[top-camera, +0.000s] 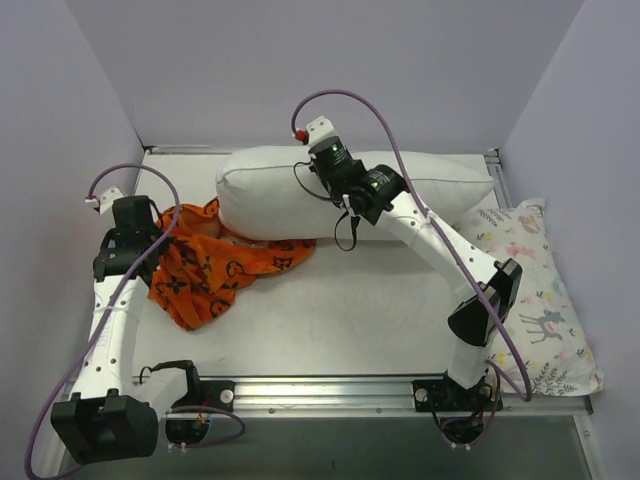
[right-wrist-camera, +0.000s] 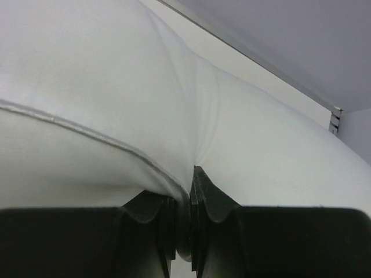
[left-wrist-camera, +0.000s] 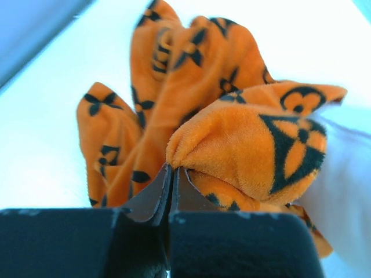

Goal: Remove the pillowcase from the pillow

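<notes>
Two arms are gripping cloth at once. Seen from above, the pillow (top-camera: 270, 190) is lying bare and white across the twelve o'clock side of the table (top-camera: 350, 320). The pillowcase (top-camera: 205, 270) is lying off it in a crumpled orange heap toward nine o'clock, with one strip reaching along the pillow's near edge and touching it. The left gripper (left-wrist-camera: 172, 174) is clenching a fold of the pillowcase at the heap's nine o'clock side, its fingers pressed together on the plush cloth. The right gripper (right-wrist-camera: 191, 179) is sitting on top of the pillow near its middle, pinching the pillow's own white fabric beside the piped seam, jaws tight on the pucker. A smaller animal-print pillow (top-camera: 535, 290) is resting at three o'clock, partly overhanging the table's edge, its far corner just beside the big pillow's end
</notes>
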Tool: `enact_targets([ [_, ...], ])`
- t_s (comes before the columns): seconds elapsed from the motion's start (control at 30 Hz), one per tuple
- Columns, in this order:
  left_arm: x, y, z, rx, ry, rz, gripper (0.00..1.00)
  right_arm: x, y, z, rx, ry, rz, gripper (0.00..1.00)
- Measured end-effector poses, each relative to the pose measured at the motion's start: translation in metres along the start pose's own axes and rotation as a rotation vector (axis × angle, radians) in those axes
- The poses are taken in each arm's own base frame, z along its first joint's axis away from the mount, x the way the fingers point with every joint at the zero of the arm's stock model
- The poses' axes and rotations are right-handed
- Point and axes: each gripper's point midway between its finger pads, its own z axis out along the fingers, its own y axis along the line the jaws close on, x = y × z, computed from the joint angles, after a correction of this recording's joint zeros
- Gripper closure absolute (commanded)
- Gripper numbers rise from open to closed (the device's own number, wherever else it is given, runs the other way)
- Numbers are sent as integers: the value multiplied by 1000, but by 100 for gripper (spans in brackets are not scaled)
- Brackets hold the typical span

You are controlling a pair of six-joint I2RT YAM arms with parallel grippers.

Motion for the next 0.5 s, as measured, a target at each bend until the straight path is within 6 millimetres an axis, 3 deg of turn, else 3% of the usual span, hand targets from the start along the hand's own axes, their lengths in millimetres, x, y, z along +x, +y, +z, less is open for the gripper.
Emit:
enact_targets([
  [0.2,-27,27,6,-60,-38,-115,100,-29,-12,-19,-75,-65,158,100],
  [0.37,-48,16,6,-9,-68,-144,100,-48,-16,-39,-121,-109,277,100],
  [0.5,-41,1,21,51,-23,-140,100,-68,-22,-55,-139,-154,418,100],
])
